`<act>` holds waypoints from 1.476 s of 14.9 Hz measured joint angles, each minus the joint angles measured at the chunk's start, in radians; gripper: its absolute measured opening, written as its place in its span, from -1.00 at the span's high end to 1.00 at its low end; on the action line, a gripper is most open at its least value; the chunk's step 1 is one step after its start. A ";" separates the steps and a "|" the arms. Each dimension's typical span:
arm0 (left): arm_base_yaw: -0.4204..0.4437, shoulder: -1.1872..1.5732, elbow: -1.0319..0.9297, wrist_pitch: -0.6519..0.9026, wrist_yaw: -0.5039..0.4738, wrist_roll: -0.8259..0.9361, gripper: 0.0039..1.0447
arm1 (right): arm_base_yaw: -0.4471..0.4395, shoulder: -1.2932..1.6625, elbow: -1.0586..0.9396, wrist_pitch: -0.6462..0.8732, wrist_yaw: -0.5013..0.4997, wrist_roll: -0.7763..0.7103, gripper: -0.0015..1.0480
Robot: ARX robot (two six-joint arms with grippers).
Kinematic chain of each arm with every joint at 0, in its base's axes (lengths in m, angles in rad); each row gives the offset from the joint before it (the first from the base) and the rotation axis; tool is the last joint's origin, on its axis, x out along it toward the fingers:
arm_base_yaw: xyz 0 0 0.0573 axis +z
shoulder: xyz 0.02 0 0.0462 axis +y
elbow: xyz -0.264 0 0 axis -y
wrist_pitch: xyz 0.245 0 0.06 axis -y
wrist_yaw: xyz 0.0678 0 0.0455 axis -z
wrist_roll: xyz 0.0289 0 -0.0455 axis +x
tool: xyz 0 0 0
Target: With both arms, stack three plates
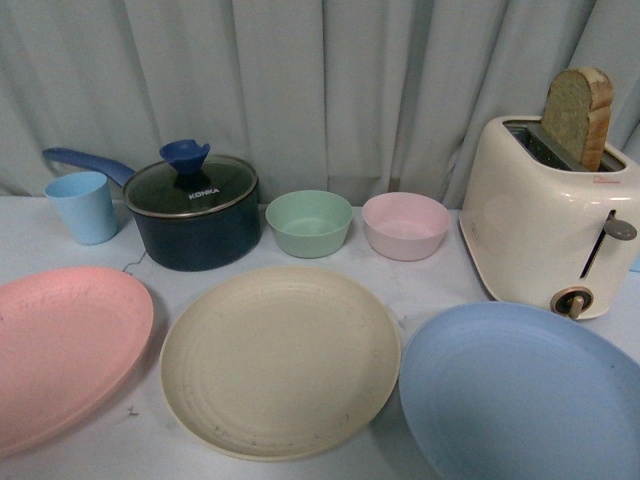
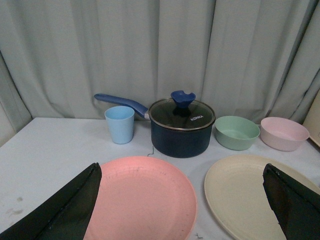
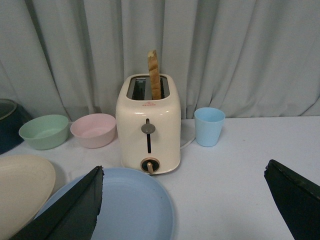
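Pink plate (image 1: 65,345) lies at the left of the table (image 1: 420,290), cream plate (image 1: 280,360) in the middle, blue plate (image 1: 525,390) at right, none stacked. Left gripper (image 2: 181,170) hangs spread wide, empty, near pink and cream; right gripper (image 3: 184,170), likewise spread, near the blue.

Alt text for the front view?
Three large round matte plates lie unstacked on a white table: pink plate, cream-beige plate, light blue plate. Behind stand a blue cup, lidded dark saucepan, green bowl, pink bowl and cream toaster holding bread.
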 joint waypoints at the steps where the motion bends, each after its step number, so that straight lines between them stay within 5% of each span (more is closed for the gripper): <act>1: 0.000 0.000 0.000 0.000 0.000 0.000 -0.88 | 0.000 0.000 0.000 0.000 0.000 0.000 -0.87; 22: 0.000 0.000 0.000 0.000 0.000 0.000 -0.88 | 0.000 0.000 0.000 0.000 0.000 0.000 -0.87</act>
